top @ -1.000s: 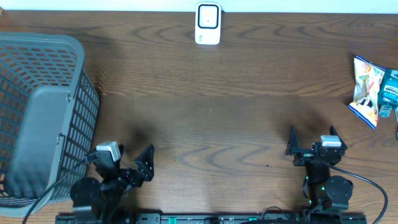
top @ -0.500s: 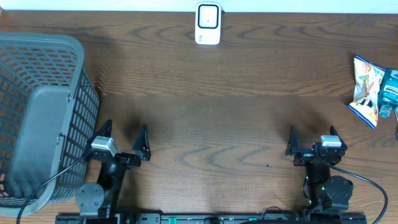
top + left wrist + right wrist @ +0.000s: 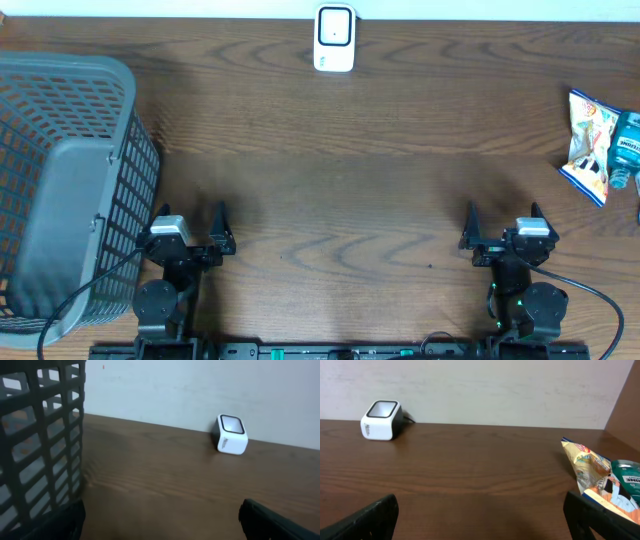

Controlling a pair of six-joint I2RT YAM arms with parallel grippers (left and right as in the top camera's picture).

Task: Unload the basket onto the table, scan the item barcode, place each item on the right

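**Markings.** The snack bag (image 3: 588, 143) has a yellow, white and orange print. The teal pack (image 3: 627, 148) touching its right side carries white lettering. Neither can be read from the overhead or the right wrist view. The scanner (image 3: 334, 38) is a white box with a dark-framed window and shows no legible label. No barcode can be made out on any surface.

**Left arm.** The arm is folded low at the near edge of the table (image 3: 340, 200). The left claw (image 3: 190, 216) points toward the far wall with its fingers spread wide and nothing between them. The grey mesh basket (image 3: 60, 180) stands just beside it on its left. The scanner lies far ahead of it and to its right.

**Right arm.** This arm is also folded low at the near edge, level and facing the wall. The right claw (image 3: 503, 214) is spread fully and holds nothing. The scanner sits far ahead of it and to its left. The snack bag and the teal pack lie ahead of it and to its right, well apart from its fingers, at the table's right edge.

**Surface and room.** The table is dark brown wood with visible grain. A plain off-white wall runs along its far edge, directly behind the scanner. Black cables trail from both arm bases.
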